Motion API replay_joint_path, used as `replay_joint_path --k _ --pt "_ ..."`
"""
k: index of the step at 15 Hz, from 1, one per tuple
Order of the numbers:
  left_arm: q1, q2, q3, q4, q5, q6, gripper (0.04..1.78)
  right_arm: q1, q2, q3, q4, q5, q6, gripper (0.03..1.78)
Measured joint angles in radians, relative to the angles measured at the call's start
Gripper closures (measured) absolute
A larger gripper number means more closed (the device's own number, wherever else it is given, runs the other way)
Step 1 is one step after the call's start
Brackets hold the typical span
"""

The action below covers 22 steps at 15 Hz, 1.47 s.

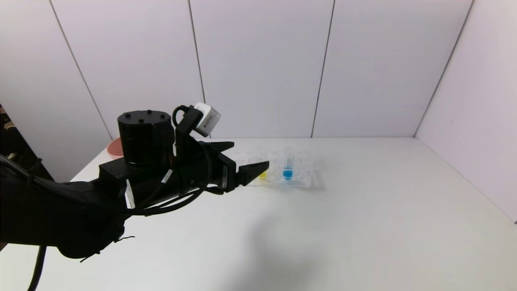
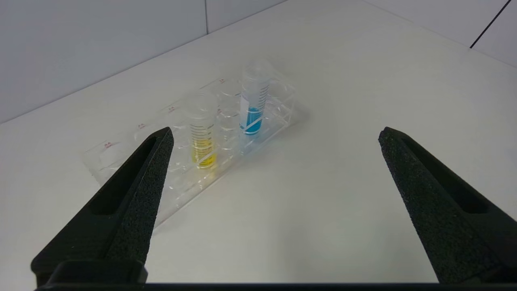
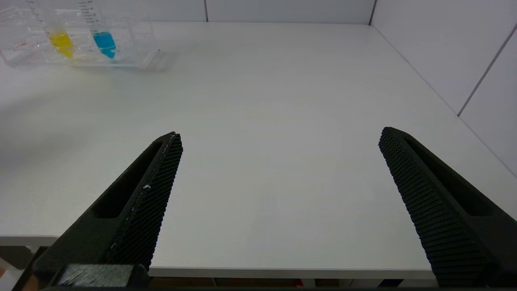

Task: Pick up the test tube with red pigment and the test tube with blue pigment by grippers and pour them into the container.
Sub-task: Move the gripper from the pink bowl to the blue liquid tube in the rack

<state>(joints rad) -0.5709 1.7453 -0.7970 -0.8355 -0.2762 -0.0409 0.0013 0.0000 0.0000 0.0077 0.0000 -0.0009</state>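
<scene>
The test tube with blue pigment (image 1: 287, 169) stands upright in a clear tube rack (image 1: 301, 178) at the back middle of the table. It also shows in the left wrist view (image 2: 252, 111) and the right wrist view (image 3: 103, 38). My left gripper (image 1: 250, 153) is open and empty, raised above the table just left of the rack; in its wrist view (image 2: 274, 135) the tubes lie ahead of it, apart from it. My right gripper (image 3: 280, 135) is open and empty, low over the table's front edge, out of the head view. The red tube and the container are out of view.
A yellow-liquid tube (image 2: 202, 139) stands in the rack (image 2: 121, 157) two holes from the blue one. A pink bowl (image 1: 115, 147) peeks out behind my left arm at the back left. The white table (image 1: 363, 210) meets walls at the back and right.
</scene>
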Motion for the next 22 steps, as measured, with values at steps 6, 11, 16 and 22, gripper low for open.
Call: replay_joint_path --k 6,11,16,22 --pt "-0.093 0.134 -0.059 -0.073 0.156 -0.001 0.05 0.0 0.0 0.0 0.0 0.0 0.0 0.04" --pt "-0.156 0.236 -0.119 -0.073 0.236 -0.01 0.05 0.0 0.0 0.0 0.0 0.0 0.0 0.04" --pt "-0.178 0.329 -0.205 -0.075 0.274 -0.022 0.05 0.0 0.0 0.0 0.0 0.0 0.0 0.04" --pt "-0.187 0.444 -0.373 -0.063 0.359 -0.03 0.05 0.0 0.0 0.0 0.0 0.0 0.0 0.04"
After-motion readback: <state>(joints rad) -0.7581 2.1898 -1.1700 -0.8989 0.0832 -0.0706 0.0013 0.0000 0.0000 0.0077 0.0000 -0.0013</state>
